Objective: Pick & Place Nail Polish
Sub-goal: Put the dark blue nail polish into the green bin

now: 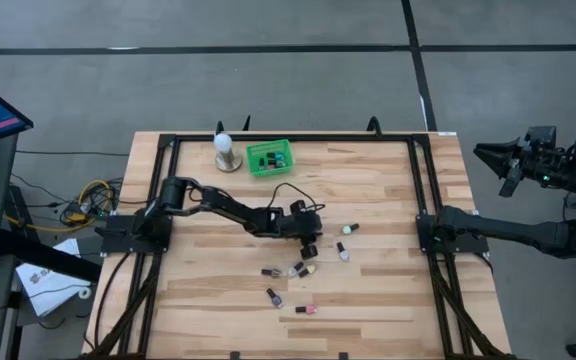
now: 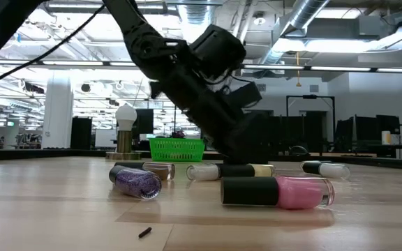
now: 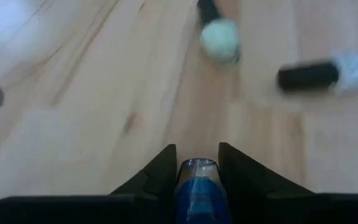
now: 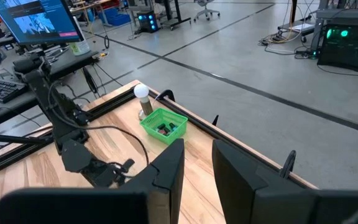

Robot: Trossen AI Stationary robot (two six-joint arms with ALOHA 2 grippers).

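My left gripper is low over the middle of the table, shut on a blue nail polish bottle. Several other small dark-capped bottles lie on their sides around it: a cream one, a pale one, a pink one and a purple glitter one. A green basket at the far edge holds a few bottles. My right gripper is mostly closed and empty, raised off the table's right edge. My left gripper pinches the blue bottle's body between its two fingers, one on each side. The fingers slant down toward the table. The bottle's rounded end sticks out between the fingertips. I cannot tell whether it is clear of the table.
A white bulb-shaped thing on a round base stands beside the basket at the far edge. A black frame borders the wooden table top. A small dark speck lies near the front.
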